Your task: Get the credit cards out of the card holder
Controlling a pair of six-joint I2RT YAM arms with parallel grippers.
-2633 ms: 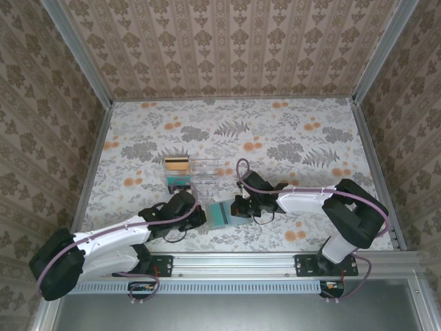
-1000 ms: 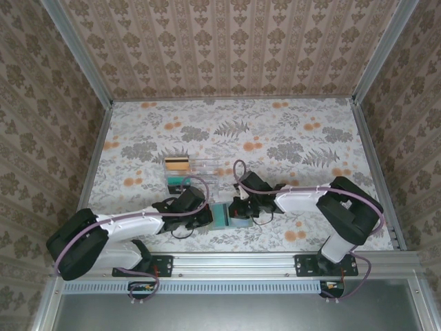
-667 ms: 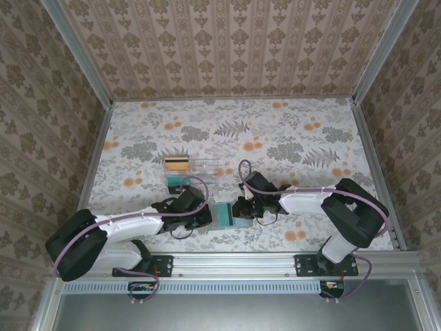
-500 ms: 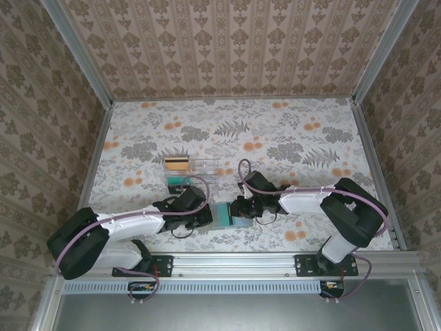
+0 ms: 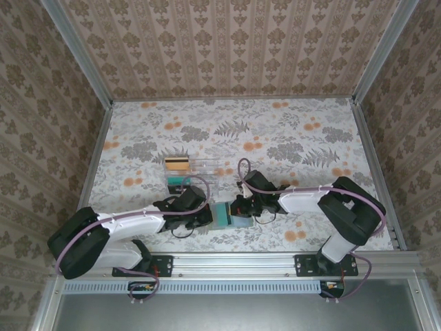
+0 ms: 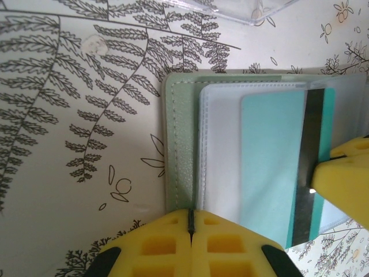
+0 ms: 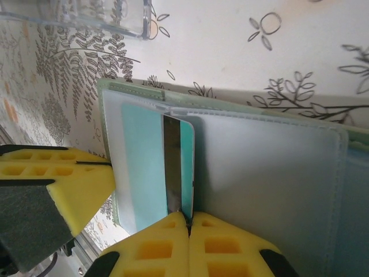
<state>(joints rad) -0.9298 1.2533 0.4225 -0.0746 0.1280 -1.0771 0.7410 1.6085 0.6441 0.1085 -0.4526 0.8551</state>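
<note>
Teal plastic shows where a card [image 7: 185, 167] sticks partway out of the open wallet [image 6: 179, 144], lying flat on the table [image 5: 289, 138] between both arms. The right claw [image 7: 188, 222] is clenched on the card's striped edge; the left claw [image 6: 190, 231], shut and empty, presses down on the wallet's green rim. Extraction is in hand: next, the right must draw straight out while the left pins the wallet.

Bright even light, soft shadows, sharp focus
</note>
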